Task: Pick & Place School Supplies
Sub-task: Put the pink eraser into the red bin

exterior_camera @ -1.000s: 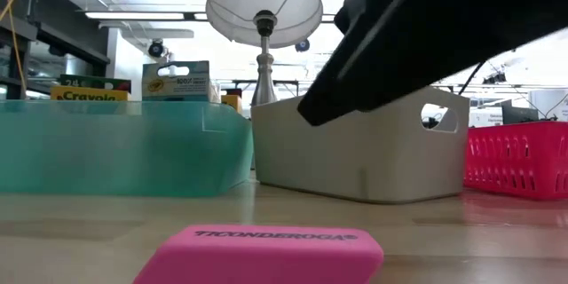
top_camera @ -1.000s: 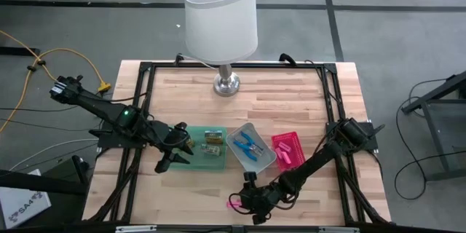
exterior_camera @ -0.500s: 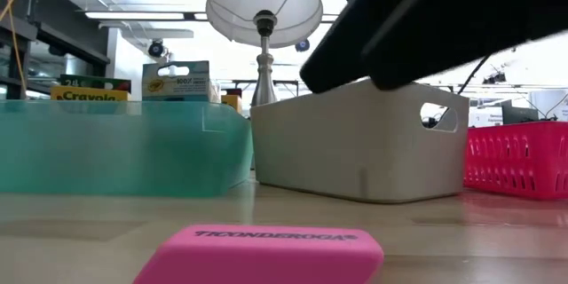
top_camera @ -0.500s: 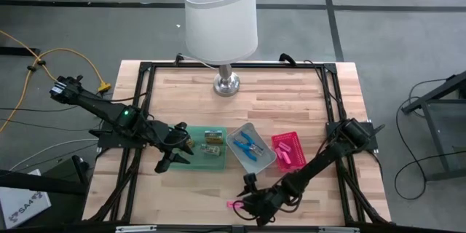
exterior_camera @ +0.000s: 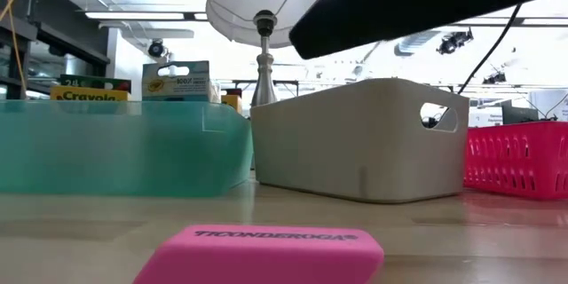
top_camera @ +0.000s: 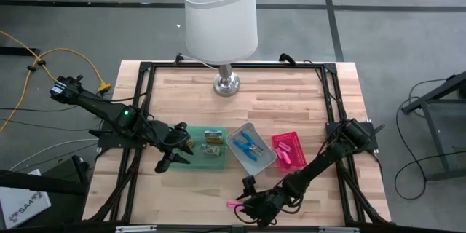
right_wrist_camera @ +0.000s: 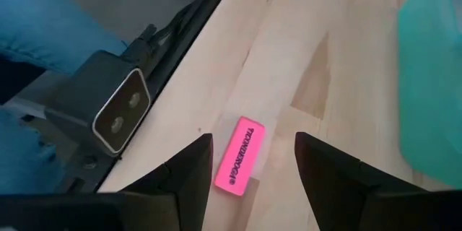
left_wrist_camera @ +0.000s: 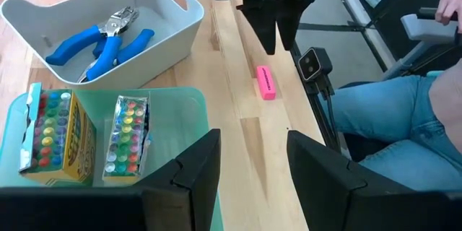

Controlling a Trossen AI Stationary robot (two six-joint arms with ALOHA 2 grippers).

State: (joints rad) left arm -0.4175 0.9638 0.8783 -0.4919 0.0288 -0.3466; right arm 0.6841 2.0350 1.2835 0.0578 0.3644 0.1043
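The step in hand looks like the reach for the pink eraser (right_wrist_camera: 240, 154), the one supply lying loose on the table (top_camera: 291, 102). It rests flat on the wood near the front edge, in front of the grey tray (top_camera: 251, 148) and apart from it.

The right gripper (right_wrist_camera: 249, 162) hangs above the eraser, fingers spread with the eraser showing in the gap between them, holding nothing. The left gripper (left_wrist_camera: 249, 166) waits over the green tray (left_wrist_camera: 180, 108), beside the grey tray, fingers apart and empty.

Other supplies are already sorted: crayon packs (left_wrist_camera: 130, 133) in the green tray, blue-handled pliers (left_wrist_camera: 101, 40) in the grey tray, pink pieces in the pink tray (top_camera: 286, 149) on the grey tray's other side.

Next, the right gripper probably needs to come straight down so its fingers straddle the eraser's narrow sides, then close. The eraser lies flat and low, so the fingertips must nearly reach the wood.
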